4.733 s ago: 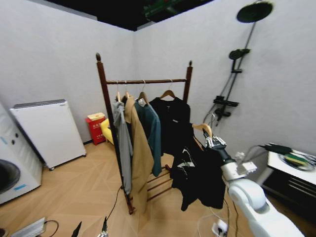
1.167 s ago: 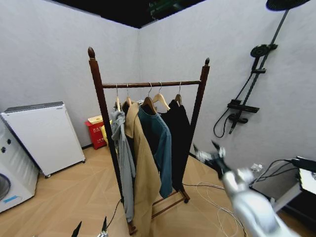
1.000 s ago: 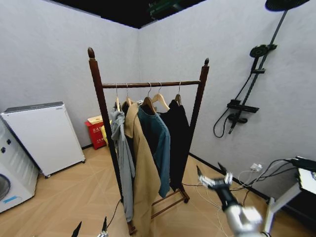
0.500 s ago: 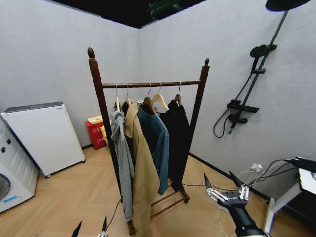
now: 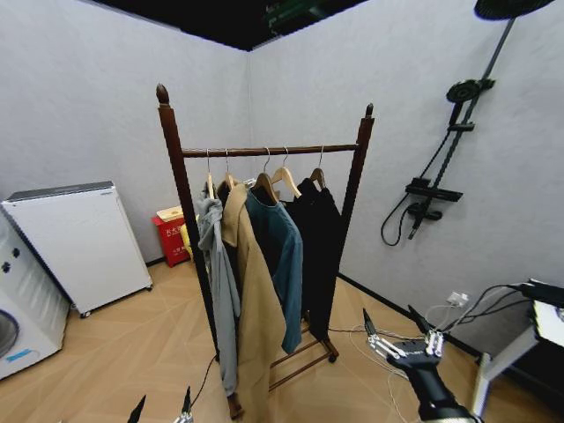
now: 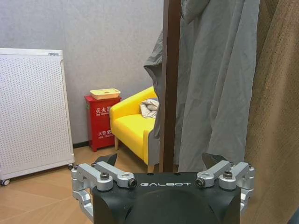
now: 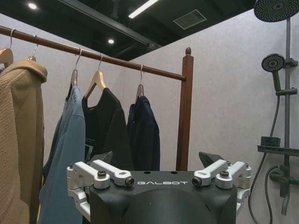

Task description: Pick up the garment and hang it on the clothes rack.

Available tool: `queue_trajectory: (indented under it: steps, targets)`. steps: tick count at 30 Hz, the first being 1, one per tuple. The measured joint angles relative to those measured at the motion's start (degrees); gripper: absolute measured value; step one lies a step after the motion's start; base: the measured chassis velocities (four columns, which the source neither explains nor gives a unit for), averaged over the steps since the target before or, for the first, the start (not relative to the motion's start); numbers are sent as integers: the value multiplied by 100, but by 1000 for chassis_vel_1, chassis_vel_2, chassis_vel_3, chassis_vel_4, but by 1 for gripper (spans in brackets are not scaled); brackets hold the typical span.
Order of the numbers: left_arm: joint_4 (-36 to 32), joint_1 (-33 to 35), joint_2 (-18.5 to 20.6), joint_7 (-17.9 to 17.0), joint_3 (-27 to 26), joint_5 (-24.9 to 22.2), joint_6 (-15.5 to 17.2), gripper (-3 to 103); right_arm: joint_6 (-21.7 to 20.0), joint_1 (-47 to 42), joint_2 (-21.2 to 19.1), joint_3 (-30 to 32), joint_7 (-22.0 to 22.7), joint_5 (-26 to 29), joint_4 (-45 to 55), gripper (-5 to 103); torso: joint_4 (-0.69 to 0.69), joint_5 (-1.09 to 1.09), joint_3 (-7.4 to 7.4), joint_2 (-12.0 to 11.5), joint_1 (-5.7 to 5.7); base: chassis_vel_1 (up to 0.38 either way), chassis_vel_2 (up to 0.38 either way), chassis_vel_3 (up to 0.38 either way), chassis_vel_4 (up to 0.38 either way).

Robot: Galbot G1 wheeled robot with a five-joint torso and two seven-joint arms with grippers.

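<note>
Head view: right gripper (image 5: 399, 337) low at 5 o'clock, fingers spread, carrying nothing.
Garment: black garment (image 5: 319, 242) hangs on the clothes rack (image 5: 269, 151) rod, between the blue jacket and another dark garment by the far post.
Key relation: garment lies toward 11 o'clock of the right gripper, well apart; long axis vertical; right arm nearer.
Left gripper (image 6: 163, 170): by the near post, fingers apart, empty.
Writing: "GALBOT" on both gripper bodies; Chinese characters on red box (image 6: 103, 122), including "灭火器".
Judgement: hanging looks done.
</note>
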Motion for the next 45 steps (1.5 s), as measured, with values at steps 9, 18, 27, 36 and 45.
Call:
queue_trajectory:
  steps: [9, 18, 27, 36, 45]
  targets:
    - [0, 0, 0, 0, 0, 0, 0, 100, -7, 12, -5, -3, 0, 8, -9, 100, 0, 0, 0, 0, 0, -4, -6, -7, -4]
    - [0, 0, 0, 0, 0, 0, 0, 100, -12, 17, -6, -7, 1, 11, -13, 100, 0, 0, 0, 0, 0, -82, -88, -81, -76]
    - [0, 0, 0, 0, 0, 0, 0, 100, -13, 18, -5, -8, 1, 15, -16, 100, -1, 0, 0, 0, 0, -107, -115, -116, -116]
    - [0, 0, 0, 0, 0, 0, 0, 100, -13, 18, -5, -8, 1, 16, -16, 100, -1, 1, 0, 0, 0, -111, -127, -134, -122]
    - [0, 0, 0, 0, 0, 0, 0, 100, -14, 19, -5, -9, 1, 16, -17, 100, 0, -1, 0, 0, 1, -133, -132, -121, -123]
